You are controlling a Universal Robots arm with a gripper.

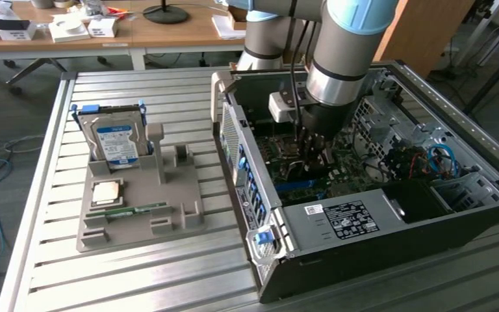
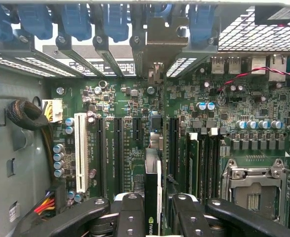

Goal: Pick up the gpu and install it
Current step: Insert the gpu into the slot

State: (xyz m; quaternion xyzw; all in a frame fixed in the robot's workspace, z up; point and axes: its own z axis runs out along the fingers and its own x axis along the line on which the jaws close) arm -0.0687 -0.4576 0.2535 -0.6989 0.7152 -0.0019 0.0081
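Gpu point(image 2: 152, 173) sits pinched edge-on in the jaws of the gripper point(image 2: 155, 210), just over the motherboard point(image 2: 110, 98) inside the computer case point(image 1: 319, 273) (bracket end toward the rear openings). Seating it well likely calls for an upright card, square over its slot, and even pressure.

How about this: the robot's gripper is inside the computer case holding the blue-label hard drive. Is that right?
Not quite. The gripper is inside the computer case, but it holds the gpu, as the wrist view shows. The hard drive stands in the grey holder outside.
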